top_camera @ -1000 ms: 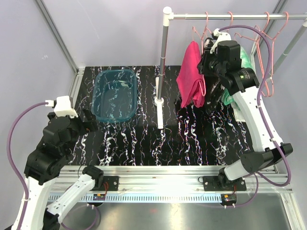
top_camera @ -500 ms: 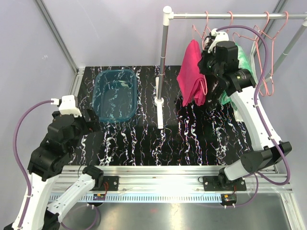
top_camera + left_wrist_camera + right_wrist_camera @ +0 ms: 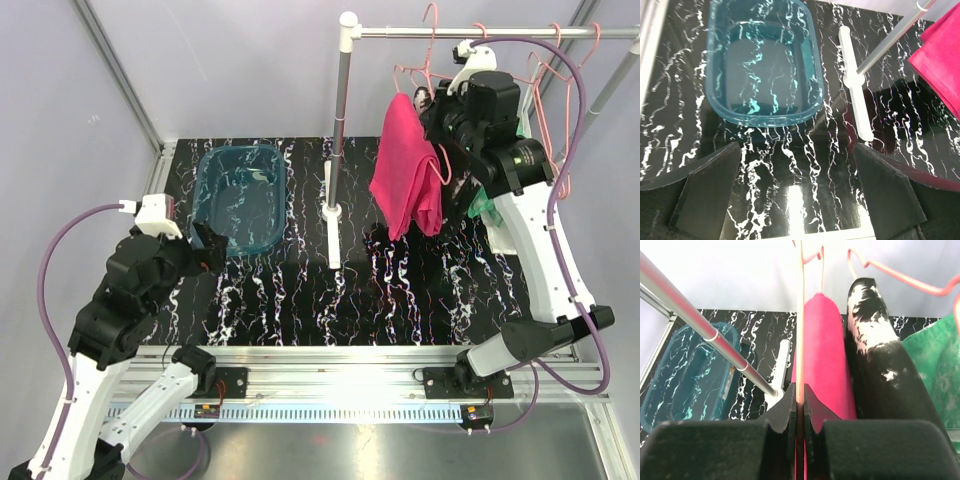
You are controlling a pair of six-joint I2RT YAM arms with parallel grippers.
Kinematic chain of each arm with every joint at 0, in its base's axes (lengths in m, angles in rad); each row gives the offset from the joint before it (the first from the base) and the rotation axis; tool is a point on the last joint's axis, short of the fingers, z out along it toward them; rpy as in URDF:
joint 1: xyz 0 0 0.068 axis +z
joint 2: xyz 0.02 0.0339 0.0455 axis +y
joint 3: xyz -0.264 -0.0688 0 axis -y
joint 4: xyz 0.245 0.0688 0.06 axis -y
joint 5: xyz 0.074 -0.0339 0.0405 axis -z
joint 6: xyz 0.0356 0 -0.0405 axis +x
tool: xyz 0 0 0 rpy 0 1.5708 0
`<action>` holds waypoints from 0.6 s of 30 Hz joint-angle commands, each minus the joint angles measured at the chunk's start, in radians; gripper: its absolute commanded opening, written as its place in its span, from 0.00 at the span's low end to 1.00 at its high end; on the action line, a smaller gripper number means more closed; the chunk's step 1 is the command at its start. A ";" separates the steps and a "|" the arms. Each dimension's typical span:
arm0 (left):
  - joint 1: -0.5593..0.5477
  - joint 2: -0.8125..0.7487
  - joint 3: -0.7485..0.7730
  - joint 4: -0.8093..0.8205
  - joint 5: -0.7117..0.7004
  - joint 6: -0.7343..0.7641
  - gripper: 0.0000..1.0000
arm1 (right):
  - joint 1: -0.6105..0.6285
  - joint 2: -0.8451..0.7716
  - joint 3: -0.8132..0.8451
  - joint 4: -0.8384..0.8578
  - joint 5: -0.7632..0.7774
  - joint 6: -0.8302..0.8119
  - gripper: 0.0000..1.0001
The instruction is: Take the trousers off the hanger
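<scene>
Glossy black marbling is seen on the table (image 3: 400, 300); the tub (image 3: 765, 120) is shown as translucent plastic, the rail (image 3: 480, 34) smooth metal, the pink trousers (image 3: 405, 170) matt cloth.

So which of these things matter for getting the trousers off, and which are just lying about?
In the job: pink trousers, the hanger clamped in the right gripper.
Lying about: teal tub, speckled black trousers, green trousers, empty hangers, rail stand, open left gripper.
</scene>
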 commanded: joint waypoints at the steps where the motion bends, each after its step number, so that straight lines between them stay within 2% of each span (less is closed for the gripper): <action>1: -0.003 0.004 -0.027 0.074 0.068 -0.014 0.99 | 0.005 -0.038 0.118 0.152 0.039 -0.002 0.00; 5: -0.003 -0.028 -0.061 0.111 0.135 0.024 0.99 | 0.005 -0.020 0.173 0.125 0.015 -0.002 0.00; 11: -0.003 -0.021 -0.061 0.168 0.229 0.040 0.99 | 0.005 -0.058 0.170 0.127 -0.042 0.035 0.00; 18: -0.042 0.088 -0.025 0.281 0.226 0.047 0.99 | 0.005 -0.149 0.088 0.076 -0.140 0.115 0.00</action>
